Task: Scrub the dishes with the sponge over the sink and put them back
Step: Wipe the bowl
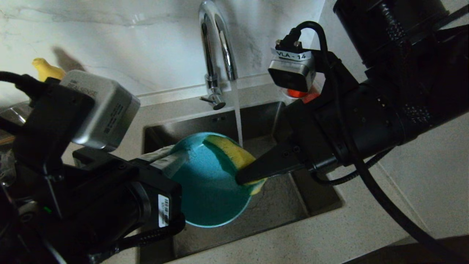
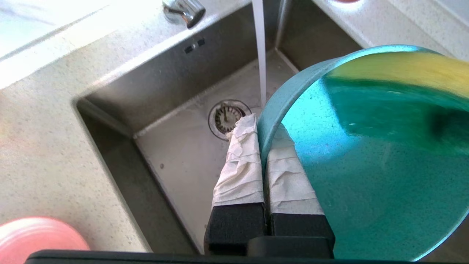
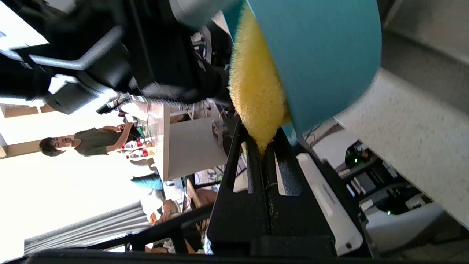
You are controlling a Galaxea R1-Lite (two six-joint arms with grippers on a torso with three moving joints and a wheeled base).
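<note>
You see a teal bowl point(image 1: 209, 187) with fine pale speckles, and a yellow sponge point(image 1: 232, 152) edged in dark green. The sink point(image 1: 278, 205) is dull steel grey, the tap point(image 1: 216, 55) bright chrome, the counter point(image 1: 329, 234) beige with tiny flecks. The left hand point(image 2: 262, 146) has white-wrapped fingers; the right hand point(image 1: 243, 178) is black. The blurred pink shape point(image 2: 40, 234) may be the plate.

light: bright, window glare | blur: bowl point(image 3: 315, 55) edge | shadows: soft
</note>
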